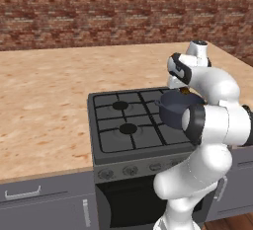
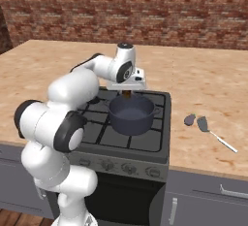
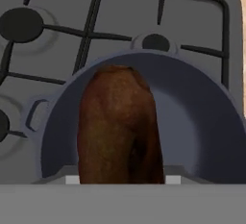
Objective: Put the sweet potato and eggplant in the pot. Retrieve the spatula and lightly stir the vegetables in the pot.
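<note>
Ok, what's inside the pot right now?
Nothing visible on the pot's floor; the sweet potato hangs above its opening, held in the jaws, and blocks part of the bottom in the hand view.

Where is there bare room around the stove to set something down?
Bare room: the counter left of the stove, and its two left burners. Crowded: the pot under the gripper with the sweet potato, and the spatula to the right.
</note>
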Robot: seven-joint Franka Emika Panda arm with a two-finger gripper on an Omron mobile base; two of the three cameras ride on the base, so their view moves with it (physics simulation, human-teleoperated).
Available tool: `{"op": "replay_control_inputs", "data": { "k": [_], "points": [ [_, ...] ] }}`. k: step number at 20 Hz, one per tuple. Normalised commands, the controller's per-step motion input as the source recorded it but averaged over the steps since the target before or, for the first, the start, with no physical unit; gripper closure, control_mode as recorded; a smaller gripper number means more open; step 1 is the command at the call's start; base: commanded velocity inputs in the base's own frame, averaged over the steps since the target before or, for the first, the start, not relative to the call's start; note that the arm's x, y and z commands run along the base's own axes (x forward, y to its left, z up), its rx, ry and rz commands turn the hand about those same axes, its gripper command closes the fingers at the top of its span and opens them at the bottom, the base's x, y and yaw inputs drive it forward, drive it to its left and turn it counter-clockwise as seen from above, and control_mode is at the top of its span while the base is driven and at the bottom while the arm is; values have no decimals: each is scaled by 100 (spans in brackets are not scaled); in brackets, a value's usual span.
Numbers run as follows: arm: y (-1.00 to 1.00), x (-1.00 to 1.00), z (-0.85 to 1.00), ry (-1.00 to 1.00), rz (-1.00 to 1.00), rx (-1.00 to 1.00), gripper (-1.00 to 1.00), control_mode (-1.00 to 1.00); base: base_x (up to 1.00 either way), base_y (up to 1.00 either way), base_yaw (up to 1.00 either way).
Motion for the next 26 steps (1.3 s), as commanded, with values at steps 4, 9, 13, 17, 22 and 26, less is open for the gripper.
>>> {"op": "replay_control_inputs", "data": {
  "k": [4, 9, 13, 17, 22, 26],
  "points": [
    [-7, 3, -34, 8, 0, 0, 100, -100, 0, 0, 0],
    [-29, 0, -47, 9, 0, 0, 100, -100, 0, 0, 0],
    [-17, 0, -46, 12, 0, 0, 100, -100, 0, 0, 0],
    [0, 1, -27, 10, 0, 0, 100, -100, 0, 0, 0],
    [0, 11, -6, 8, 0, 0, 100, -100, 0, 0, 0],
    [0, 17, -7, 8, 0, 0, 100, -100, 0, 0, 0]
  ]
}}
